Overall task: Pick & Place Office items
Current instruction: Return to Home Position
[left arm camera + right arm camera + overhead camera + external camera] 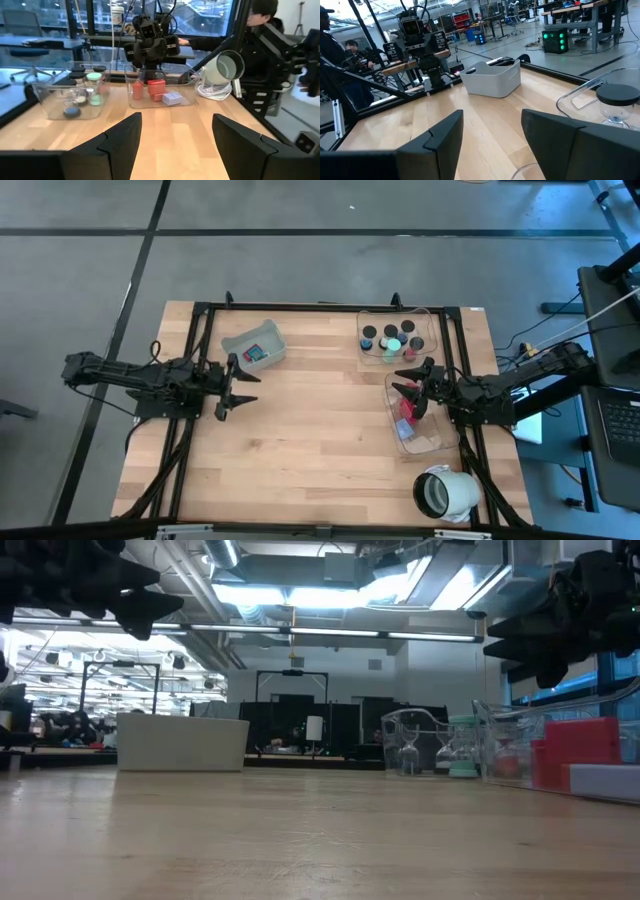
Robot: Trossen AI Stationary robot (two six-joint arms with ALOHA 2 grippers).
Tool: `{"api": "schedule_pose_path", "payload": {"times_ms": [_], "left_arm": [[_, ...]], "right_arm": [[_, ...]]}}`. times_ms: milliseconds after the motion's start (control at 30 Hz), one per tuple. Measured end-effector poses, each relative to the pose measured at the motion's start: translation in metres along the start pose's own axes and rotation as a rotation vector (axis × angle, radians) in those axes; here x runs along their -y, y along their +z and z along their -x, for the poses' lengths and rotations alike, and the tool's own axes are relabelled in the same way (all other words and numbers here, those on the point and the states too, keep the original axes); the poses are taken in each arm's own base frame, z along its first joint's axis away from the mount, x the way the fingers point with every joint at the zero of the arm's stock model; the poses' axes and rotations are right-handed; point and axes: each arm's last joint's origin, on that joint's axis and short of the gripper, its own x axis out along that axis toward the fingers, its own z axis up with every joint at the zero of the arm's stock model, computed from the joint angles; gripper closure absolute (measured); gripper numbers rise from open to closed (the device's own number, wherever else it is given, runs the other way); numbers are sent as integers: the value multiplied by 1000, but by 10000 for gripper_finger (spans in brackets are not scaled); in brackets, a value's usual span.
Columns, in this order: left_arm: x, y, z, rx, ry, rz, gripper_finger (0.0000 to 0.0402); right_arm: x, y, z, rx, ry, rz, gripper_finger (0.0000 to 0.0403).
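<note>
even overhead light, glaring ceiling lamps [285, 595], faint soft shadows on the table [320, 430]

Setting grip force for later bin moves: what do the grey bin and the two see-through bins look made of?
Grey bin: likely moulded plastic, opaque and matte; even grey walls, rounded corners. Far clear bin and near clear bin: likely rigid plastic, transparent and glossy; contents show through, rims catch light.

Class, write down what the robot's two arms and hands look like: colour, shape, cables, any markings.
Both the left arm and right arm are black, slim and jointed, with thin dark cables looping near the wrists. The left hand and right hand each carry two matte black, wedge-shaped fingers. No markings are legible.
</note>
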Motion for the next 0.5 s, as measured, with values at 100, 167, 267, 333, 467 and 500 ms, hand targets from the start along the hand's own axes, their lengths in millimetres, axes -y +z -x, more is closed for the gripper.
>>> {"api": "schedule_pose_path", "payload": {"times_ms": [100,167,267,333,467,500], "left_arm": [[-1,-1,0,-3,27,-37,162],[-3,-10,0,12,58,-51,162],[-5,-25,0,75,69,-50,162],[-5,-24,0,65,72,-59,162],[-4,-22,0,91,43,-126,162],[-4,-21,0,91,47,-142,162]], "right_arm": [[0,0,0,0,0,0,199],[0,0,0,1,0,0,199],[0,0,0,1,1,-1,199],[0,0,0,0,3,-1,199],[0,0,0,-3,2,2,199],[0,0,0,-3,2,2,199]]}}
